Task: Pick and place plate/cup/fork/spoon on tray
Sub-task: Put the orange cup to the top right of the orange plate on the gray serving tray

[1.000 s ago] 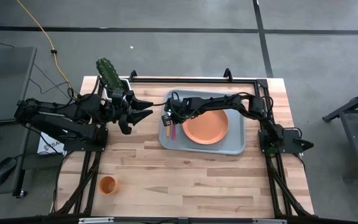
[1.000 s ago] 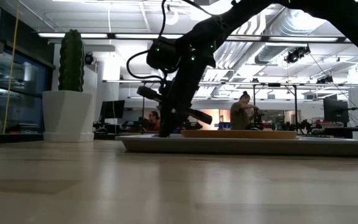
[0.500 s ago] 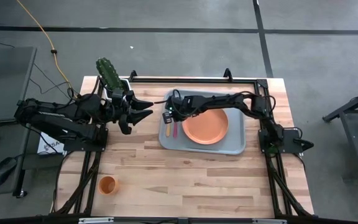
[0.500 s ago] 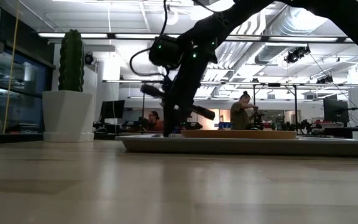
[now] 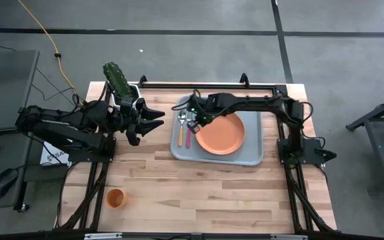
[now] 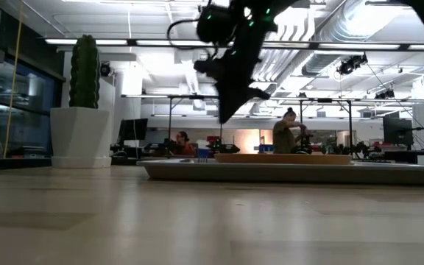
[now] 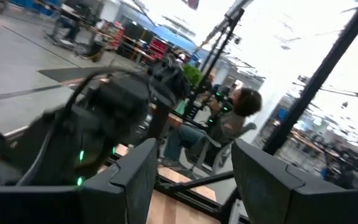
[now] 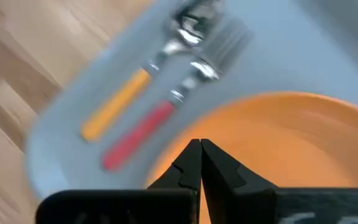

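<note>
With the right gripper pressed together, the light, stiff, slippery cup at lower left wants a rim pinch.

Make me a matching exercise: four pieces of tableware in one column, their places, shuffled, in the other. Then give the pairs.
Things:
1. plate
2. cup
3. spoon
4. fork

Places:
A. bare table, near the front left corner
B. on the tray, between spoon and plate
C. middle of the tray
D. on the tray, nearest its left rim

Pairs: 1-C, 2-A, 3-D, 4-B
</note>
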`<state>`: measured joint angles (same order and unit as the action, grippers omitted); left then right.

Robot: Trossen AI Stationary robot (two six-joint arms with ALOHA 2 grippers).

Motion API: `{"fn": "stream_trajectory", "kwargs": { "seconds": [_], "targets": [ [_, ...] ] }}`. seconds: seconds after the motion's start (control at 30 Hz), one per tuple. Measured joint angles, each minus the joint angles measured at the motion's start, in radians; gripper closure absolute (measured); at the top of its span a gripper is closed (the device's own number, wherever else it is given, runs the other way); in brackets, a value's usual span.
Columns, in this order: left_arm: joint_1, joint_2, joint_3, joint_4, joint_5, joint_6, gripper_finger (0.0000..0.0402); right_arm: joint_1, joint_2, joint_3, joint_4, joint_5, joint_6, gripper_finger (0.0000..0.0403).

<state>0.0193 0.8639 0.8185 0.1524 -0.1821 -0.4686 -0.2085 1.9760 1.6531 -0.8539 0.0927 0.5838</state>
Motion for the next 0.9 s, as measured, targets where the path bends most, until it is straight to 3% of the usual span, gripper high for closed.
{"fn": "stream_trajectory", "kwargs": {
  "seconds": [0.17,0.27,0.5,0.63,0.9],
  "targets": [
    [0.0,0.0,0.0,-0.002,0.019,0.008,0.0208,0.018,-0.093,-0.004,-0.174,0.099,-0.107,0.0403],
    [0.0,0.0,0.0,-0.002,0.019,0.034,0.0208,0.035,-0.2,-0.099,-0.137,0.124,-0.107,0.0403],
    [0.0,0.0,0.0,-0.001,0.025,0.091,0.0208,0.107,-0.571,-0.542,0.202,0.064,0.072,0.0403],
    [0.0,0.0,0.0,-0.006,0.024,0.151,0.0208,0.164,-0.772,-0.723,0.471,0.064,0.115,0.0403],
    [0.0,0.0,0.0,-0.05,0.024,0.297,0.0208,0.213,-1.024,-0.883,1.004,0.063,-0.192,0.0403]
  ]
}}
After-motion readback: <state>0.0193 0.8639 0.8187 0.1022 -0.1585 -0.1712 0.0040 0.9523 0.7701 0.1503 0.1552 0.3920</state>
